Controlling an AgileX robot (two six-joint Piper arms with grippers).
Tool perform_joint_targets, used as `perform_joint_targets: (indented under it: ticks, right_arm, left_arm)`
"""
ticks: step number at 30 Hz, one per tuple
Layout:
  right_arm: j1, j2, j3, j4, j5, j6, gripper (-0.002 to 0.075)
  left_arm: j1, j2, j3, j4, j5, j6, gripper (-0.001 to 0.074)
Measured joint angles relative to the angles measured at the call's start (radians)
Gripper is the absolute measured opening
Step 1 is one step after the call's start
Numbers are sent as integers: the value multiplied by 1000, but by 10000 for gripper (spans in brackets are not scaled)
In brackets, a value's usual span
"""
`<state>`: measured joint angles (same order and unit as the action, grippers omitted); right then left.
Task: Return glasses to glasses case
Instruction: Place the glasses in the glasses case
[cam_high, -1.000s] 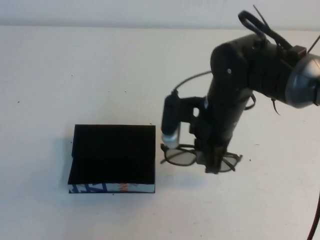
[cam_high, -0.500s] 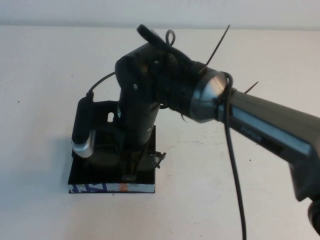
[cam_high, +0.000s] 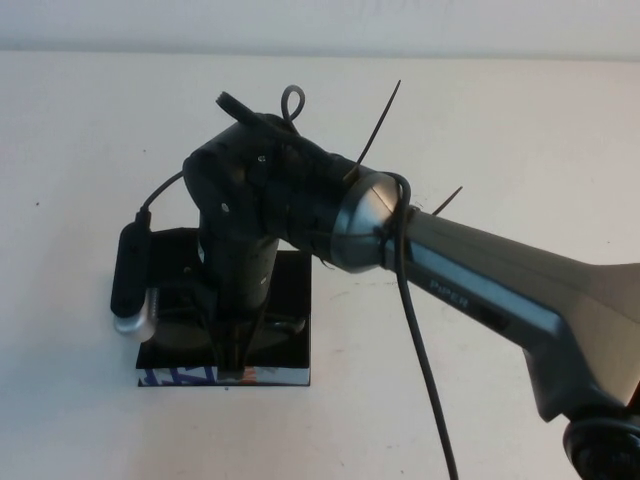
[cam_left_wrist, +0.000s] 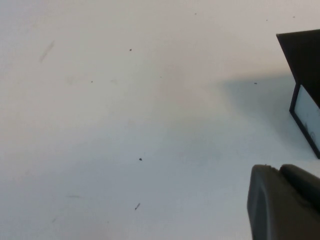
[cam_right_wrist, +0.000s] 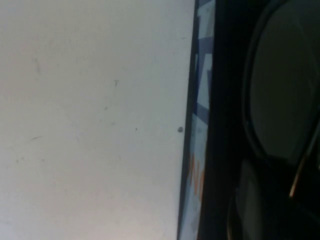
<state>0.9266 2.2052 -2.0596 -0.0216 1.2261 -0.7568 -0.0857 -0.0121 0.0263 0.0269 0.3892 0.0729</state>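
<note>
Black glasses case (cam_high: 285, 345) lies under your right gripper (cam_high: 232, 362), jaws pinching the glasses (cam_high: 285, 327) mid-frame: light, fragile lenses. Left gripper (cam_left_wrist: 282, 202) at the lower right of its wrist view; jaws' state unclear.

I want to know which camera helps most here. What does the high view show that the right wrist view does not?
Only the high view shows much of the right arm, the right gripper low over the open glasses case, shut on the glasses, and the case lid. The left gripper is not seen there.

Only the right wrist view shows a lens of the glasses close up and the orange and blue print along the case's side.

Both show the case, the glasses and the white table.
</note>
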Motion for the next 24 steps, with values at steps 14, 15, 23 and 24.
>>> perform_joint_targets:
  ticks: [14,15,23,24]
  right_arm:
    - [3,28,-4,-14,0,30,39]
    - [3,32,-4,-14,0,30,38]
    - [5,61,-4,-14,0,32,37]
    - [5,63,-4,-14,0,32,37]
  left_arm:
    - [0,0,0,0,0,0,-4]
    - [0,0,0,0,0,0,-4]
    - [0,0,0,0,0,0,-4]
    - [0,0,0,0,0,0,-4]
